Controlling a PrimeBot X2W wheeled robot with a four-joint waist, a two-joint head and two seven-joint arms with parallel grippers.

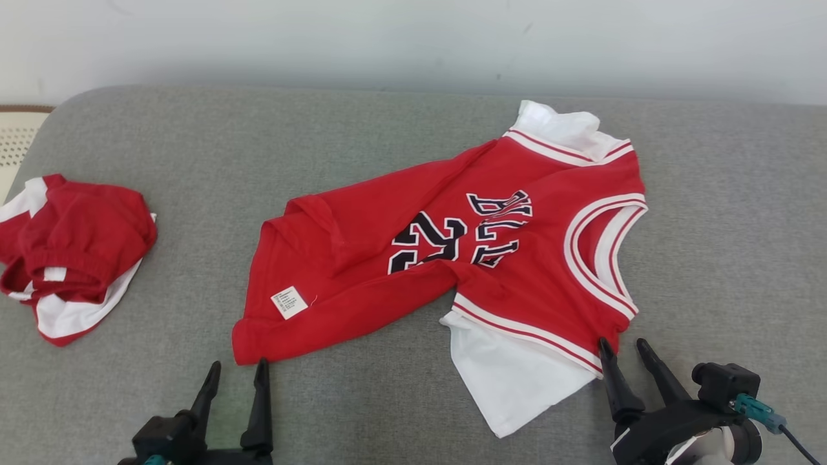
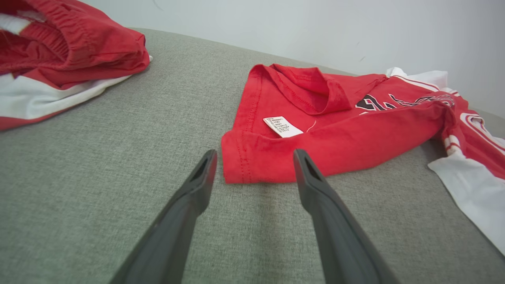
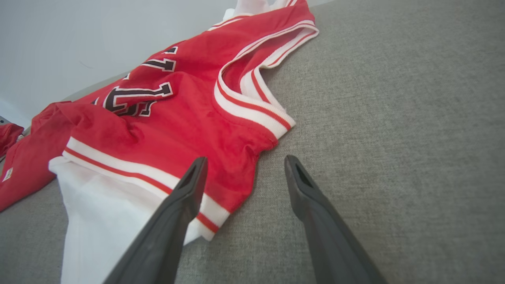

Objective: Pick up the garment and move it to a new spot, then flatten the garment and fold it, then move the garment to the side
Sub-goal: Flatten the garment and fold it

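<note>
On the grey sofa cushion [image 1: 161, 142], the red jersey [image 1: 362, 258] lies in the middle. It is spread out but bumpy, with one side folded over. Its long way runs from left to right: the bottom hem is at the left, and the neck hole is at the right. The left gripper [image 1: 238, 365] sits at the near edge with its two fingers wide apart and nothing between them. The near left hem corner, close to the white label [image 1: 289, 302], lies just past its fingertips on the far side. The right gripper [image 1: 623, 343] also has its fingers wide and holds nothing. The near shoulder of the jersey is just past them, a bit to the left. Each arm is close to its own end, so I think both could grab there and pull the jersey flat. A second red and white bundle [image 1: 71, 258] sits well apart at the left.
</note>
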